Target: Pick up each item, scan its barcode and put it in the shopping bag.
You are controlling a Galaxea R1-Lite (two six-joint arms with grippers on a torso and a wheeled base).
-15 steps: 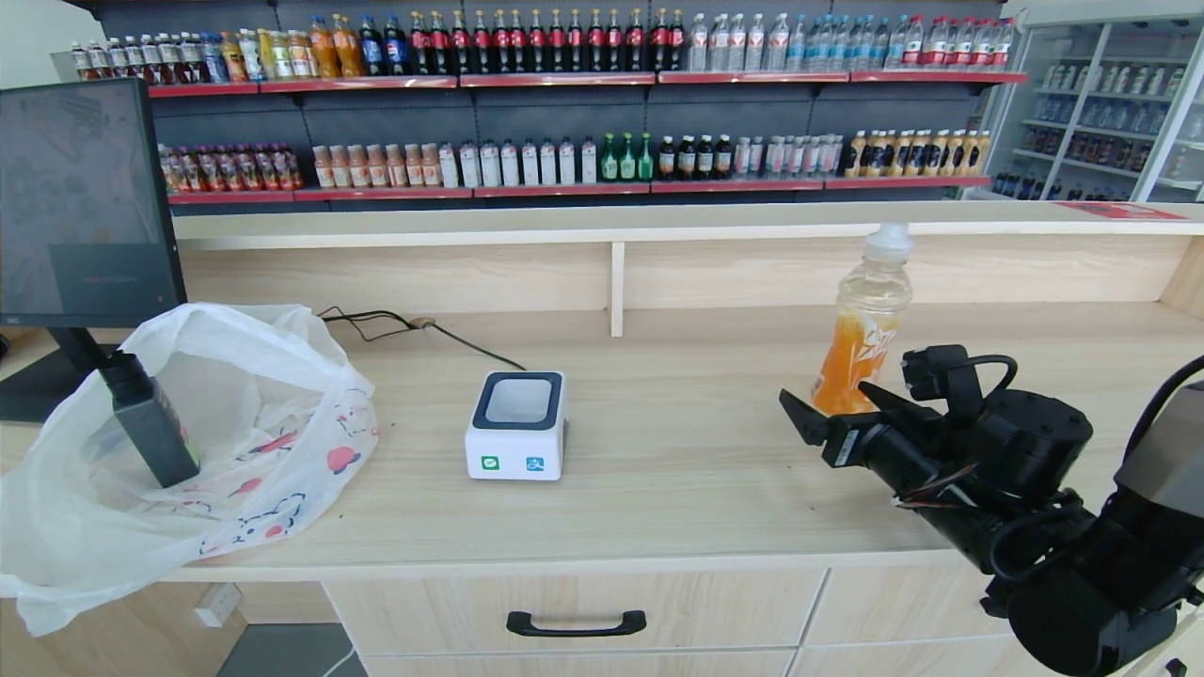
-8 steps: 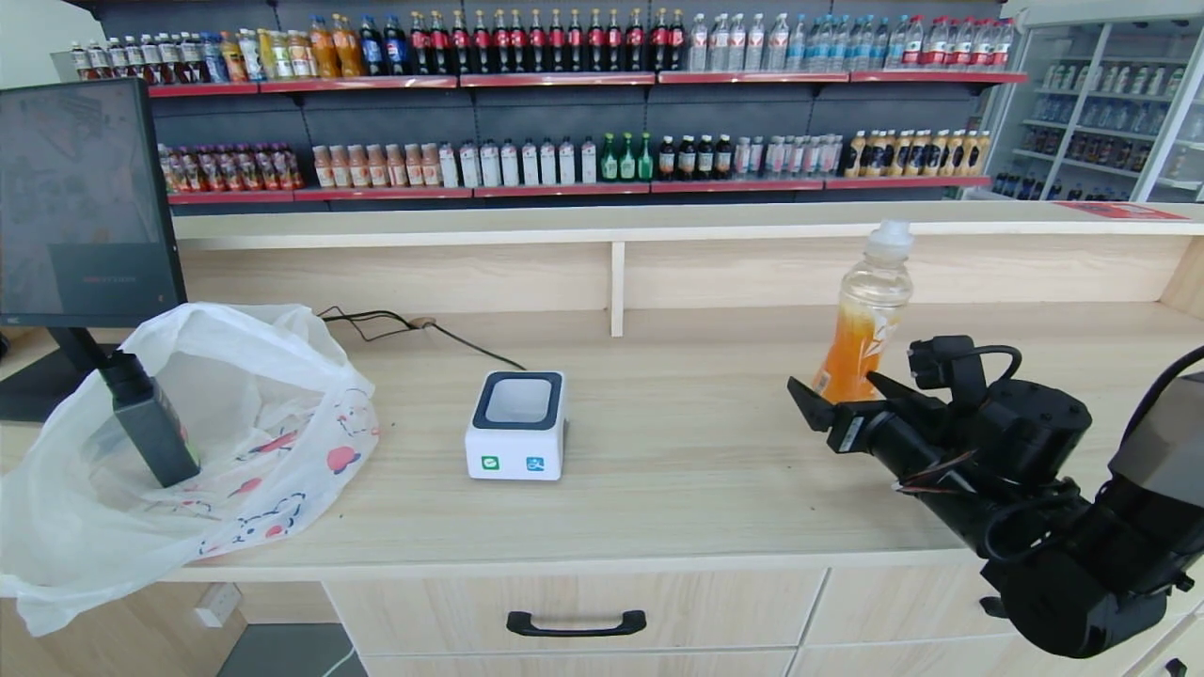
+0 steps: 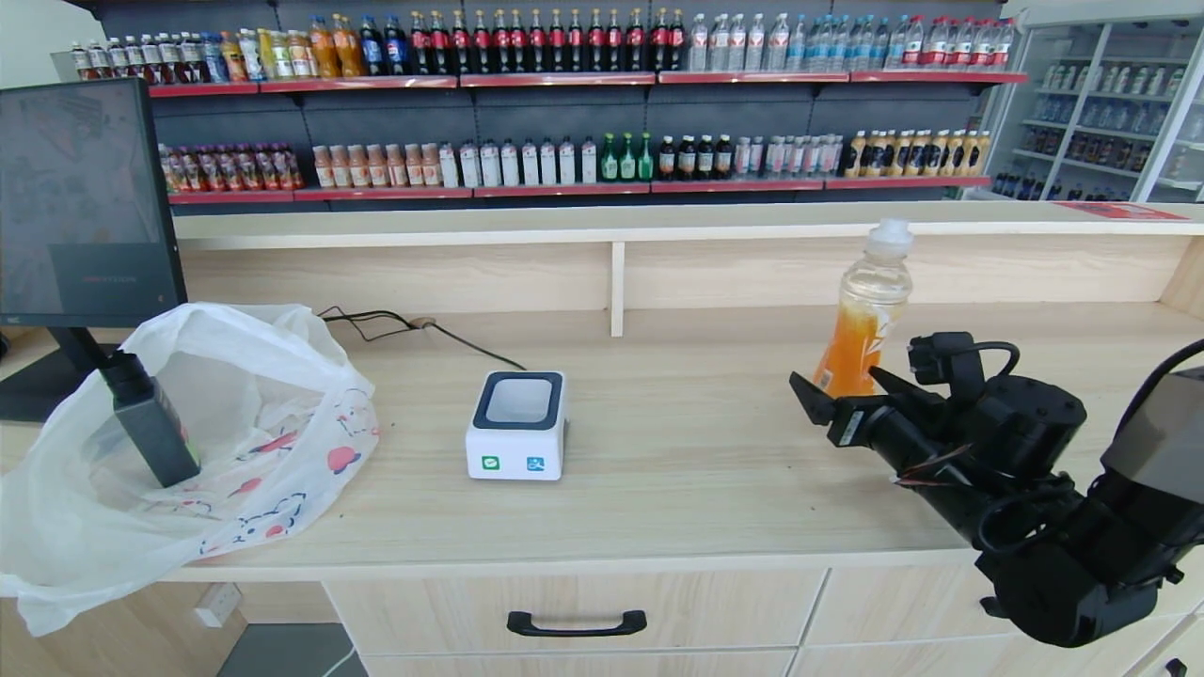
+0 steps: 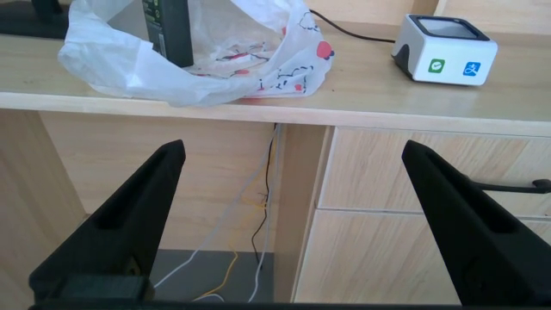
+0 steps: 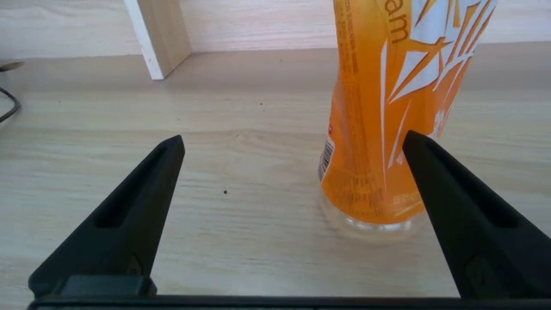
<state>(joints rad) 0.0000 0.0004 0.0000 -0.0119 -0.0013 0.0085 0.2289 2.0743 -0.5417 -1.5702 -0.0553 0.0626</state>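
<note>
Orange drink bottle (image 3: 863,315) stands upright on the right part of the surface (image 3: 677,498), white cap on, barcode strip low on its label; right claw (image 3: 833,376) hangs low over the surface just before the bottle, released, fingers spread wide and grasping nothing; in the right wrist view the bottle sits just beyond the fingertips, nearer one finger than the other; whether that finger touches it cannot be told. Scanner (image 3: 516,425), a white box with a dark-framed window on top, sits at the centre of the surface, well apart from the bottle; a black cable (image 3: 414,329) runs behind it. Shopping bag (image 3: 235,414), white plastic with red print, lies open on the left part of the surface, partly draped over the front edge; a dark box-shaped item (image 3: 150,428) stands tilted inside it. Left claw (image 4: 293,155) is in front of the surface edge, before the cabinet front, released and empty.
</note>
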